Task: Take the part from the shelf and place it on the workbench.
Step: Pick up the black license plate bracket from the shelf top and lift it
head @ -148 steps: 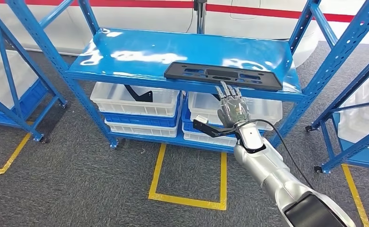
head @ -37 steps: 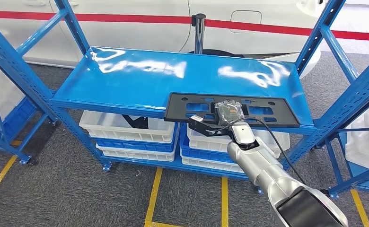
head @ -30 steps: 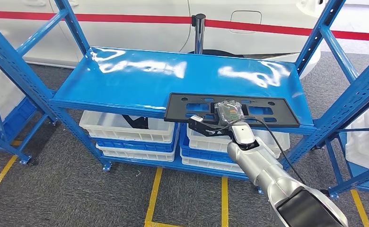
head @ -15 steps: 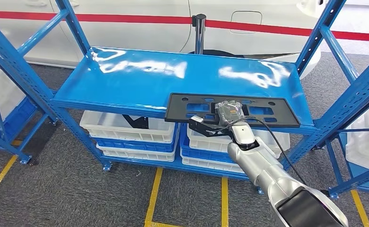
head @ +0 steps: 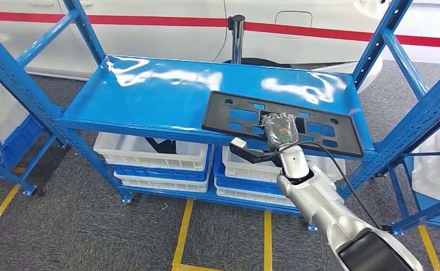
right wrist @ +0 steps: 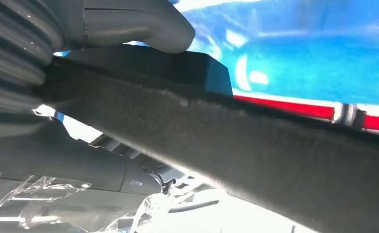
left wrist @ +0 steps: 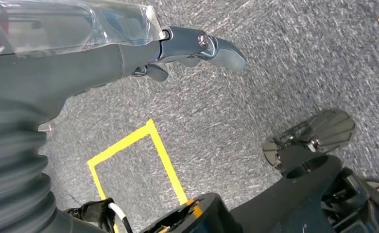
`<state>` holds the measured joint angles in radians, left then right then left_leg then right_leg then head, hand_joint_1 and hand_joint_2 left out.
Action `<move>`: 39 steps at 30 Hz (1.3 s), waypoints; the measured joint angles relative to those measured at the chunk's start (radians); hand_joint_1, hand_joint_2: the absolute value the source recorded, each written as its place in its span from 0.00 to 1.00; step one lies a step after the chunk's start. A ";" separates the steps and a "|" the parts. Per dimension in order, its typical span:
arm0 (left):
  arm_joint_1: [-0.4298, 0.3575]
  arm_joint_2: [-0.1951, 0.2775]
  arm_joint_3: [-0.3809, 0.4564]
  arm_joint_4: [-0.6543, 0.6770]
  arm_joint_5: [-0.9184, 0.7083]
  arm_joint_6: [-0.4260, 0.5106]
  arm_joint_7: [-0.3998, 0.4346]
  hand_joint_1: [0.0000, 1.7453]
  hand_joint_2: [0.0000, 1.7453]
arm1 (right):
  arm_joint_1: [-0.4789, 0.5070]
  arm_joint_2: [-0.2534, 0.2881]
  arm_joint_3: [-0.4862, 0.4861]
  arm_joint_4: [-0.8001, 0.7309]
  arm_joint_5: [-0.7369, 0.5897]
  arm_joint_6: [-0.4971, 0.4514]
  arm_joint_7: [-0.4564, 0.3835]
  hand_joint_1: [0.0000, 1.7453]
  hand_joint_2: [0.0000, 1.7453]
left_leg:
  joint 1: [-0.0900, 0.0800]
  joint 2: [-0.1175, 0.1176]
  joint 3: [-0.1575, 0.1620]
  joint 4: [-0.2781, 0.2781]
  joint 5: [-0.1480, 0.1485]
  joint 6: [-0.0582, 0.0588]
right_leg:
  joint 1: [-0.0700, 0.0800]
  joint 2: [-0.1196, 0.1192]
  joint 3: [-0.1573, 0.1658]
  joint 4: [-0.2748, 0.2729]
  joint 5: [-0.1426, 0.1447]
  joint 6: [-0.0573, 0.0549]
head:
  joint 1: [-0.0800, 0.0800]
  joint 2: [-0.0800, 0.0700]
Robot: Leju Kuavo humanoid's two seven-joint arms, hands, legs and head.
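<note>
Over the front edge of the blue shelf (head: pixel 167 96), the right hand (head: pixel 280 129) grips the black part (head: pixel 246 113), thumb (right wrist: pixel 144 24) on one face and fingers on the other. Compared with half a second ago the part sits turned a little on the shelf. Left hand (left wrist: pixel 129 43) hangs over the carpet, fingers apart, holding nothing.
</note>
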<state>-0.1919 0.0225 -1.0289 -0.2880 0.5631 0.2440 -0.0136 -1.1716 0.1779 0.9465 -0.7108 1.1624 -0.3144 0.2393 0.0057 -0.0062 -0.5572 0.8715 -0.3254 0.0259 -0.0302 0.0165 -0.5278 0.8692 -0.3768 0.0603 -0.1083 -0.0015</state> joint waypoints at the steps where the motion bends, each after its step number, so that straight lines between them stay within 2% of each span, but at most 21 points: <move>1: 0.000 0.000 0.000 0.000 0.000 -0.004 -0.004 0.00 1.00 | 0.000 -0.003 0.000 -0.012 0.003 0.001 -0.001 1.00 1.00 | 0.000 0.000 0.000 0.000 0.000 0.000 | 0.000 0.000 0.000 0.000 0.000 0.000 | 0.000 0.000; 16: -0.004 0.000 0.022 0.000 0.010 -0.027 -0.010 0.00 1.00 | 0.004 -0.021 0.001 -0.103 0.045 0.033 -0.019 1.00 1.00 | -0.003 0.000 -0.007 0.002 -0.005 0.003 | -0.003 -0.001 -0.005 0.000 -0.003 0.001 | 0.000 0.000; 21: -0.006 0.000 0.024 0.000 0.008 -0.027 -0.010 0.00 1.00 | 0.008 -0.015 0.003 -0.109 0.053 0.042 -0.027 1.00 1.00 | -0.009 -0.001 -0.009 0.007 -0.011 0.012 | -0.010 -0.003 -0.004 0.000 -0.005 0.008 | 0.000 0.000; 23: -0.006 0.000 0.025 0.000 0.008 -0.026 -0.010 0.00 1.00 | 0.008 -0.010 0.005 -0.112 0.054 0.043 -0.029 1.00 1.00 | -0.013 -0.001 -0.009 0.009 -0.009 0.018 | -0.013 -0.003 -0.003 -0.002 -0.003 0.014 | 0.000 0.000; 25: -0.008 -0.001 0.025 0.000 0.008 -0.026 -0.011 0.00 1.00 | 0.007 -0.006 0.007 -0.115 0.055 0.044 -0.031 1.00 1.00 | -0.008 0.000 -0.002 -0.003 0.000 0.027 | -0.016 -0.004 -0.005 0.005 -0.012 0.019 | 0.000 0.000; 26: -0.010 -0.001 0.025 0.000 0.008 -0.026 -0.011 0.00 1.00 | 0.007 -0.005 0.008 -0.116 0.055 0.045 -0.031 1.00 1.00 | -0.005 0.000 0.002 -0.009 0.004 0.031 | -0.015 -0.005 -0.015 0.030 -0.034 0.020 | 0.000 0.000; 27: -0.011 -0.002 0.025 0.000 0.008 -0.026 -0.011 0.00 1.00 | 0.007 -0.005 0.009 -0.118 0.055 0.046 -0.032 1.00 1.00 | -0.001 0.001 0.005 -0.015 0.007 0.034 | -0.013 -0.006 -0.036 0.082 -0.070 0.020 | 0.000 0.000; 29: -0.012 -0.003 0.026 0.000 0.009 -0.026 -0.012 0.00 1.00 | 0.008 -0.004 0.013 -0.120 0.054 0.050 -0.032 1.00 1.00 | -0.001 0.001 0.004 -0.015 0.008 0.036 | -0.010 -0.008 -0.099 0.232 -0.149 0.023 | 0.001 0.000; 30: -0.011 -0.003 0.026 0.000 0.010 -0.026 -0.013 0.00 1.00 | 0.009 -0.004 0.016 -0.120 0.053 0.052 -0.033 1.00 1.00 | 0.000 0.001 0.003 -0.015 0.009 0.036 | -0.011 -0.008 -0.126 0.295 -0.171 0.024 | 0.001 0.000; 31: -0.011 -0.003 0.027 0.000 0.010 -0.026 -0.013 0.00 1.00 | 0.011 -0.005 0.019 -0.120 0.050 0.053 -0.034 1.00 1.00 | 0.001 0.001 0.002 -0.014 0.009 0.035 | -0.011 -0.008 -0.137 0.324 -0.173 0.026 | 0.001 0.000; 32: -0.010 -0.004 0.027 0.000 0.010 -0.026 -0.014 0.00 1.00 | 0.012 -0.004 0.021 -0.120 0.048 0.054 -0.036 1.00 1.00 | 0.004 0.001 0.001 -0.012 0.009 0.034 | -0.013 -0.009 -0.129 0.311 -0.154 0.029 | 0.001 0.000; 33: -0.010 -0.004 0.027 0.000 0.010 -0.026 -0.014 0.00 1.00 | 0.013 -0.004 0.023 -0.120 0.046 0.053 -0.037 1.00 1.00 | 0.007 0.000 0.000 -0.010 0.009 0.030 | -0.016 -0.011 -0.100 0.258 -0.121 0.032 | 0.001 0.000; 35: -0.011 -0.005 0.027 0.000 0.010 -0.026 -0.015 0.00 1.00 | 0.012 -0.002 0.026 -0.120 0.045 0.054 -0.038 1.00 1.00 | 0.012 -0.001 -0.002 -0.004 0.008 0.016 | -0.022 -0.012 -0.018 0.107 -0.058 0.040 | 0.001 0.000; 36: -0.011 -0.004 0.027 0.000 0.010 -0.026 -0.016 0.00 1.00 | 0.011 0.000 0.027 -0.120 0.044 0.055 -0.038 1.00 1.00 | 0.011 -0.002 -0.004 -0.002 0.009 0.007 | -0.023 -0.009 0.006 0.058 -0.040 0.038 | 0.001 0.000; 37: -0.011 -0.004 0.027 0.000 0.010 -0.026 -0.017 0.00 1.00 | 0.009 0.001 0.028 -0.120 0.044 0.056 -0.037 1.00 1.00 | 0.009 -0.004 -0.005 -0.001 0.011 -0.002 | -0.023 -0.005 0.018 0.034 -0.035 0.033 | 0.001 0.000; 39: -0.010 -0.004 0.027 0.000 0.010 -0.025 -0.018 0.00 1.00 | 0.007 0.005 0.028 -0.119 0.041 0.060 -0.036 1.00 1.00 | 0.010 -0.005 -0.011 -0.002 0.019 -0.016 | -0.020 0.000 0.009 0.034 -0.030 0.013 | 0.001 0.000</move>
<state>-0.2023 0.0187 -1.0021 -0.2883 0.5736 0.2187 -0.0320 -1.1641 0.1833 0.9747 -0.8296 1.2037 -0.2541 0.2034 0.0154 -0.0109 -0.5678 0.8692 -0.3060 0.0103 -0.0503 0.0168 -0.5191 0.9027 -0.4070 0.0728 -0.1070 -0.0015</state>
